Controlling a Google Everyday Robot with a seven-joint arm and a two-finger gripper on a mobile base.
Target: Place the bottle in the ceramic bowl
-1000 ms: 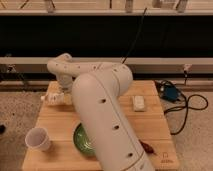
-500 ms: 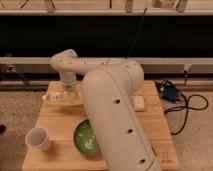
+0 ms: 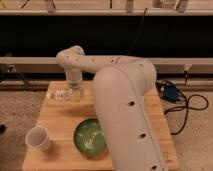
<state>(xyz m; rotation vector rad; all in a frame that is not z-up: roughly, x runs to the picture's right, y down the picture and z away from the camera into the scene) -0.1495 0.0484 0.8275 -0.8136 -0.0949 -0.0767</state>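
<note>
The gripper (image 3: 76, 94) hung low over the back part of the wooden table (image 3: 50, 120), pointing straight down from the wrist. It was closed on the bottle.

The bottle (image 3: 61, 94) hung sideways in the gripper, lifted off the table, sticking out on the side toward the left of the view. Its long axis ran roughly left to right across the table, with its right-hand part held between the gripper's fingers. Which end carried the cap was not clear.

The green bowl (image 3: 91, 136) sat well apart from the gripper, on the camera's side of it and a little to the right. A white cup (image 3: 39, 138) stood near the front left corner, to the left of the bowl.

Judging from this, the grasp was secure. The gripper would probably need to carry the bottle toward the camera to the bowl.
</note>
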